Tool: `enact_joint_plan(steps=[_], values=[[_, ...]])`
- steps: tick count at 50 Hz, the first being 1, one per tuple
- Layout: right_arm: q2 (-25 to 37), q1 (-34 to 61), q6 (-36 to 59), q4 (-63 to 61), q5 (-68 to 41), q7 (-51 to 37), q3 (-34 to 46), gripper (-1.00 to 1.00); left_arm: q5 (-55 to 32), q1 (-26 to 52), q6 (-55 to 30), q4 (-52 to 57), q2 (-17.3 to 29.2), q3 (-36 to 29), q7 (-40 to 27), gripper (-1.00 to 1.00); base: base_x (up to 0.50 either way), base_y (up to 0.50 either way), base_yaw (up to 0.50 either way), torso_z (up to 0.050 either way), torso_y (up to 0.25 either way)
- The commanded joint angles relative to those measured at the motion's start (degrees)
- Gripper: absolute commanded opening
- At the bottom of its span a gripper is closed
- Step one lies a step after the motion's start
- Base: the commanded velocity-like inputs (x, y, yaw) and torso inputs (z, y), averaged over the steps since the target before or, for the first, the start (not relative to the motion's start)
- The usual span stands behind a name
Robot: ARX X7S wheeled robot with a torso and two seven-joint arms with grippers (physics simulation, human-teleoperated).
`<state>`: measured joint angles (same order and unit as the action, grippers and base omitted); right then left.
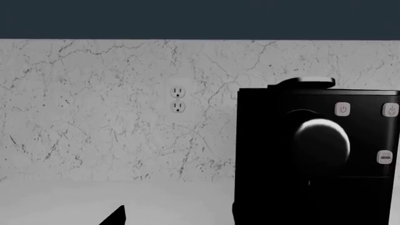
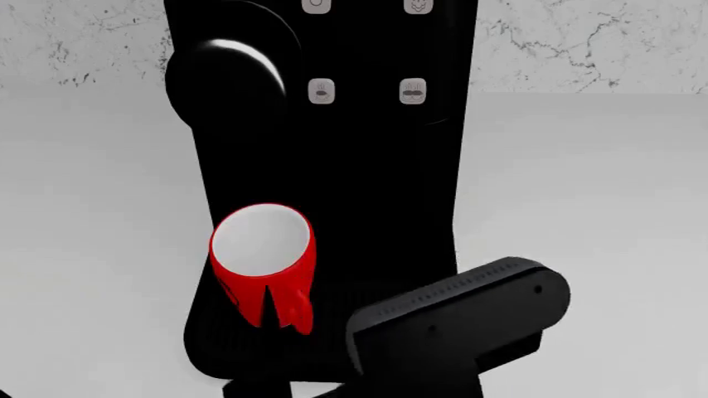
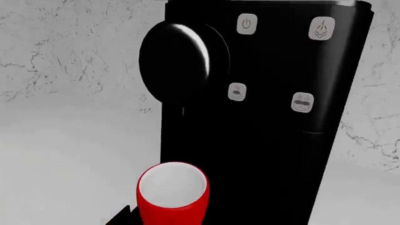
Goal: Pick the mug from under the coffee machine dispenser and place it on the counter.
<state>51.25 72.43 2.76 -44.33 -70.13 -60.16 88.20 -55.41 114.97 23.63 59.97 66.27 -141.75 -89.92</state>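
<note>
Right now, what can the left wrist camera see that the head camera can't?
Only the left wrist view shows the wall socket and the dark strip above the marbled wall. Only the head view shows the red mug under the dispenser, and a black arm part in front. Both show the black coffee machine with its rounded knob, the marbled wall and the white counter.

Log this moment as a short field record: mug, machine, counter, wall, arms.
mug: red mug, white inside, upright under the knob, standing on the machine's base
machine: black coffee machine dispenser, four pale button icons
counter: white counter, bare beside the machine
wall: marbled, with a power outlet
right arm: dark link low beside the mug; fingers not clearly seen
left arm: only a dark tip visible
</note>
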Motion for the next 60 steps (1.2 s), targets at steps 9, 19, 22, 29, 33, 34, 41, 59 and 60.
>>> enact_joint_plan(steps=[9, 19, 22, 29, 33, 34, 41, 59, 60], values=[[-3.7, 0.6, 5.3, 5.5, -3.5, 4.1, 3.1, 1.00, 1.0, -0.8, 0.1, 0.0, 0.4, -0.7, 0.0, 1.00, 0.00, 0.00, 0.00, 0.000, 0.000], [-4.8, -0.7, 3.2, 10.4, -4.1, 8.6, 2.6, 1.00, 1.3, -2.0, -0.2, 0.0, 0.6, -0.1, 0.0, 1.00, 0.00, 0.00, 0.00, 0.000, 0.000], [-5.2, -0.6, 3.7, 12.0, -4.8, 9.4, 2.7, 1.00, 1.2, -2.4, -0.4, 0.0, 0.5, 0.3, 0.0, 1.00, 0.00, 0.00, 0.00, 0.000, 0.000], [-6.1, 0.2, 4.4, 15.3, -7.1, 11.6, 2.3, 1.00, 0.7, -3.1, -0.8, 0.0, 0.5, 1.5, 0.0, 1.00, 0.00, 0.00, 0.00, 0.000, 0.000], [-6.6, 0.5, 5.0, 16.3, -7.3, 12.3, 2.5, 1.00, 0.7, -3.6, -1.0, 0.0, 0.6, 1.9, 0.0, 1.00, 0.00, 0.00, 0.00, 0.000, 0.000], [-6.7, 0.5, 5.0, 16.4, -7.4, 12.5, 2.4, 1.00, 0.8, -3.5, -1.0, 0.0, 0.6, 1.9, 0.0, 1.00, 0.00, 0.00, 0.00, 0.000, 0.000], [-7.6, 0.6, 5.3, 18.4, -7.6, 13.8, 2.4, 1.00, 0.8, -5.2, -1.6, 0.0, 0.9, 3.5, 0.0, 1.00, 0.00, 0.00, 0.00, 0.000, 0.000], [-9.7, 1.2, 6.1, 22.1, -8.2, 18.4, 2.4, 1.00, 1.6, -6.1, -1.5, 0.0, 1.1, 3.0, 0.0, 1.00, 0.00, 0.00, 0.00, 0.000, 0.001], [-9.9, 1.3, 6.1, 22.2, -8.3, 18.7, 2.3, 1.00, 1.6, -6.0, -1.5, 0.0, 1.1, 2.9, 0.0, 1.00, 0.00, 0.00, 0.00, 0.000, 0.000]])
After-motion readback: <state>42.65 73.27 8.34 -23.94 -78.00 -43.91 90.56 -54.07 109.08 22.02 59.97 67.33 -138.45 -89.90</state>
